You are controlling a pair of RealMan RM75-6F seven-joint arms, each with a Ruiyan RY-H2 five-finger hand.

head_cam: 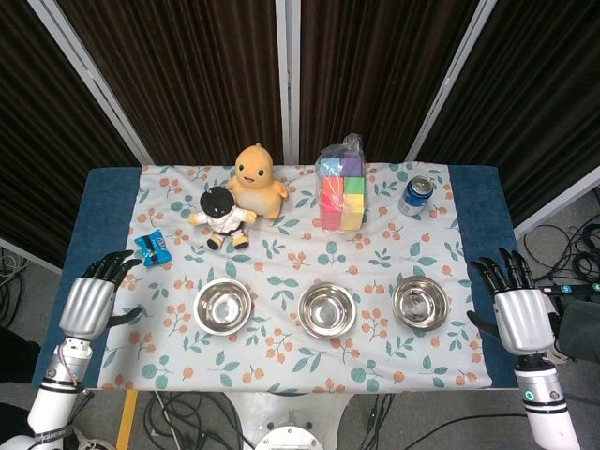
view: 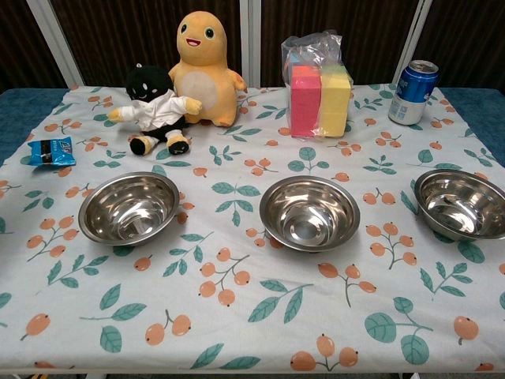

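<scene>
My left hand (head_cam: 92,295) hovers at the table's left edge, fingers apart and holding nothing; the small blue packet (head_cam: 153,247) (view: 49,151) lies nearest to it. My right hand (head_cam: 511,300) hangs at the right edge, fingers spread and empty, beside the right steel bowl (head_cam: 421,303) (view: 462,203). Neither hand shows in the chest view. The middle bowl (head_cam: 326,309) (view: 309,212) and left bowl (head_cam: 222,306) (view: 129,208) stand in a row along the front, all empty.
At the back stand an orange plush (head_cam: 255,178) (view: 203,68), a black-and-white plush (head_cam: 222,216) (view: 158,108), a bag of coloured foam blocks (head_cam: 341,189) (view: 319,87) and a blue can (head_cam: 416,195) (view: 413,92). A floral cloth (head_cam: 281,356) covers the table.
</scene>
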